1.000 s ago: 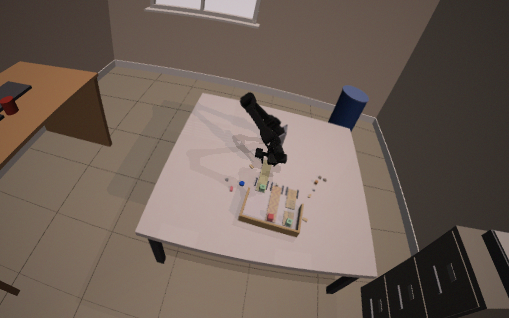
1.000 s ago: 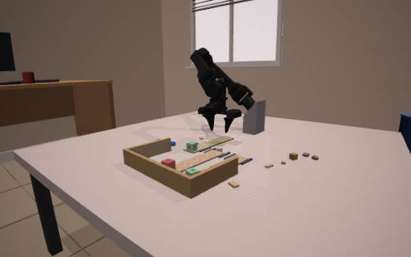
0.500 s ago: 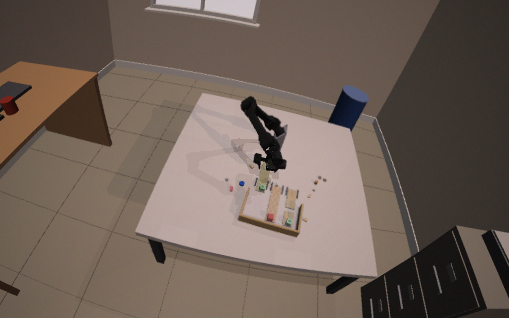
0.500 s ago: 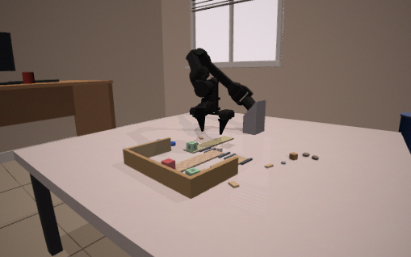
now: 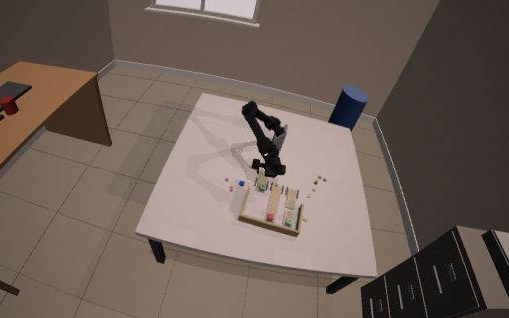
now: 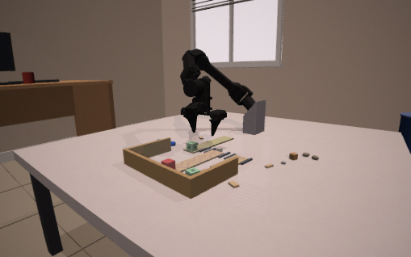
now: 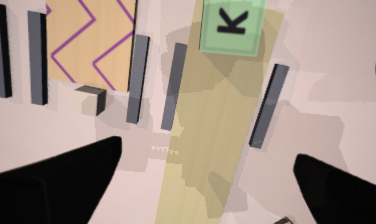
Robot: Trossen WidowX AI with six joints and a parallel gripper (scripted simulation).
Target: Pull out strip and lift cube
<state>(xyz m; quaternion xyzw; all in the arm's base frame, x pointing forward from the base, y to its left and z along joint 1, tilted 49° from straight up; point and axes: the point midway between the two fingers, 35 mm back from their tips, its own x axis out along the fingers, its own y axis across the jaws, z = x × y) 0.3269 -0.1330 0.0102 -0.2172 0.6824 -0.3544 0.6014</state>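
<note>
A yellow-green strip lies in one visible piece, its cube end between two dark bars at the tray's open side. A green cube with a black K stands on that end. My gripper is open and empty above the strip, its fingertips on either side of it in the wrist view. A zigzag strip carries a red cube. Another strip shows a gap before the piece under a second green cube.
The wooden tray wall surrounds the far ends of the other strips. A small pale block lies near the bars. A blue piece lies beside the tray. A brown cube and pebbles lie on the other side.
</note>
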